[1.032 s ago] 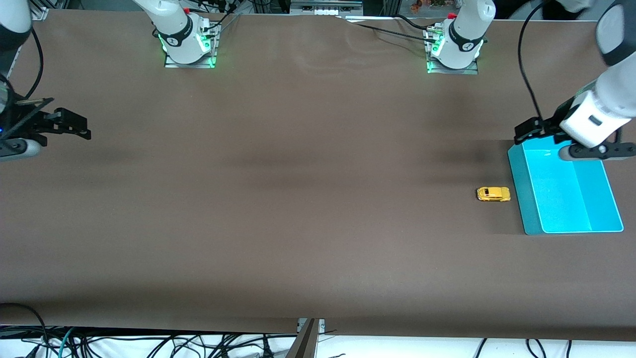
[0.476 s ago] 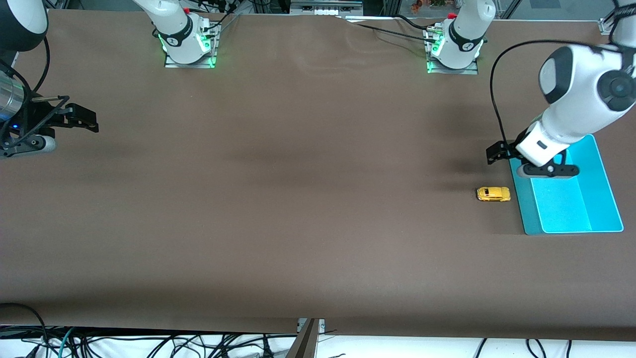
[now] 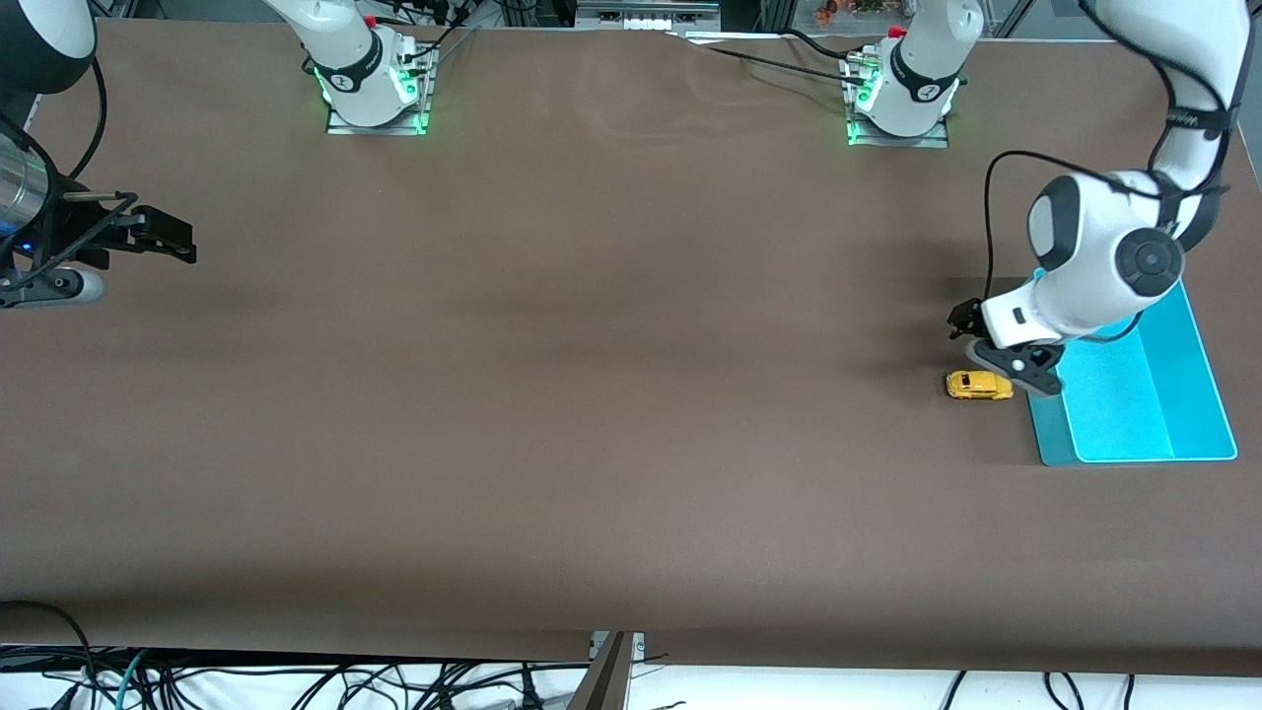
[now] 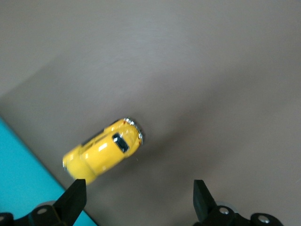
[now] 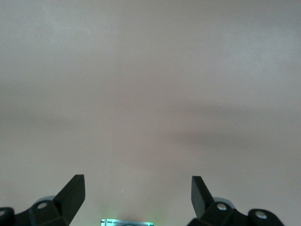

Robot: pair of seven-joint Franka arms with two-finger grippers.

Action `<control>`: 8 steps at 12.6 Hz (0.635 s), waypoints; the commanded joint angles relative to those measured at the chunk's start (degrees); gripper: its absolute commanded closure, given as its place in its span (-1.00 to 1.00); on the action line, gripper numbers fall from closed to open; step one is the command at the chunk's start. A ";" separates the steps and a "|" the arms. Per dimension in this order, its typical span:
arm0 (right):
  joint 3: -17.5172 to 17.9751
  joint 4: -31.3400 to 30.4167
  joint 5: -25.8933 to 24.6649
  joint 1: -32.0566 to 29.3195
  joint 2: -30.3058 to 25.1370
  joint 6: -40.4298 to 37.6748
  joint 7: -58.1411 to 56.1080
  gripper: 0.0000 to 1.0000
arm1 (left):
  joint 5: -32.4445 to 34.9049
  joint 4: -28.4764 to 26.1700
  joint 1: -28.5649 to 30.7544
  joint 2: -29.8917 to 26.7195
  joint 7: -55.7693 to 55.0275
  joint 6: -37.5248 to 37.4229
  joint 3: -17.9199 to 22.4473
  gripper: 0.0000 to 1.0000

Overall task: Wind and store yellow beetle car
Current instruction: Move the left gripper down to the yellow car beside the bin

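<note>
Yellow beetle car (image 3: 979,385) lies beside the turquoise bin (image 3: 1193,394); wrist views show both grippers' fingers (image 4: 74,197) spread, empty.

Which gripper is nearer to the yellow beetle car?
Left. The left gripper hangs open just above the yellow beetle car; the right gripper waits open at the right arm's table end.

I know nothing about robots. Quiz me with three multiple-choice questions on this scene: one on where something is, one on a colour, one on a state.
1. Where is the yellow beetle car?
A. in the bin
B. on the table beside the bin
C. held in a tool

2. What colour is the bin?
A. turquoise
B. red
C. white

3. How is the left tool?
A. shut on the car
B. open above the car
C. inside the bin

Answers: 1 B, the car sits on the brown table. 2 A, its walls show turquoise. 3 B, both fingers stand apart, the car untouched.
</note>
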 commanded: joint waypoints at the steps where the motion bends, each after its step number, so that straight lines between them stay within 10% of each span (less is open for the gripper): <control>1: 0.38 0.62 -0.53 -0.22 0.43 0.58 0.93 -0.99 | 0.81 3.02 -0.34 4.57 19.58 1.90 1.53 -1.00; 8: 0.29 1.42 -0.44 -0.31 1.05 0.67 1.02 -0.99 | -2.69 10.05 -0.34 13.37 47.30 6.38 2.85 -1.00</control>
